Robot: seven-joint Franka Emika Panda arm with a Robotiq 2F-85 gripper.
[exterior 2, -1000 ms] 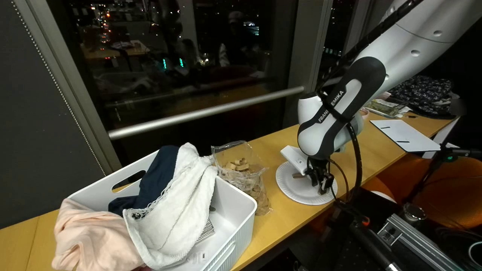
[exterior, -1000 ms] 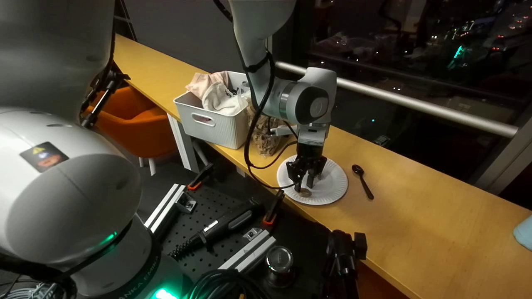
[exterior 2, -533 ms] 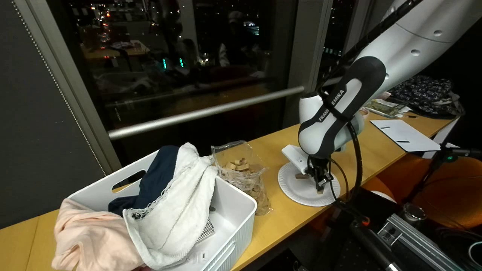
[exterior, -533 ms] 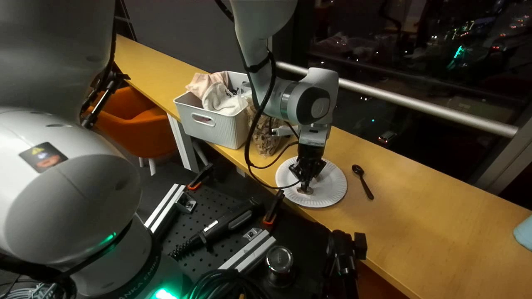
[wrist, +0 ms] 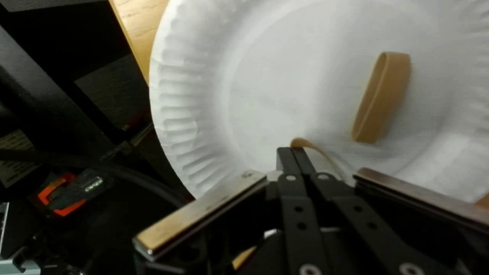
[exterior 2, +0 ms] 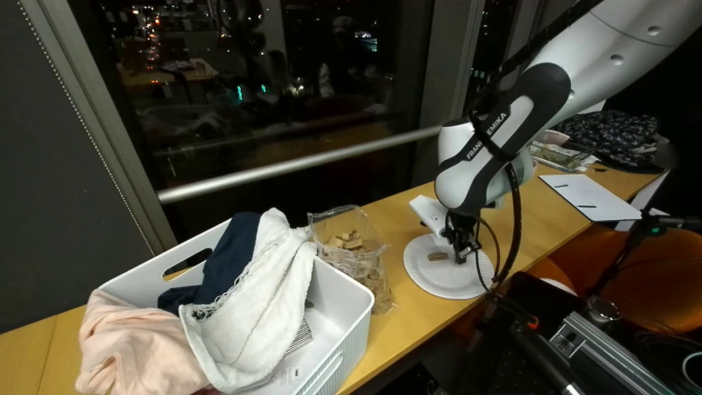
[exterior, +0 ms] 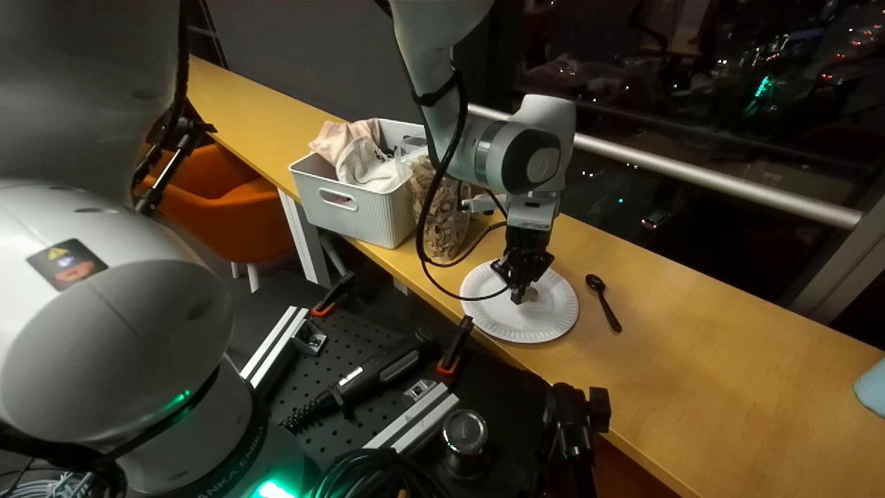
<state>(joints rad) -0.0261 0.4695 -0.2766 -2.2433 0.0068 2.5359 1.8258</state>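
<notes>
nearby, black spoon beside plate, bag next to basket

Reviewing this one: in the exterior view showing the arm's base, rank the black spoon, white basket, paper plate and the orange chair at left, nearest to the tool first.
1. Paper plate: directly below the tool.
2. Black spoon: just right of the plate in the picture.
3. White basket: left of the plate.
4. Orange chair: farther left, past the basket.
</notes>
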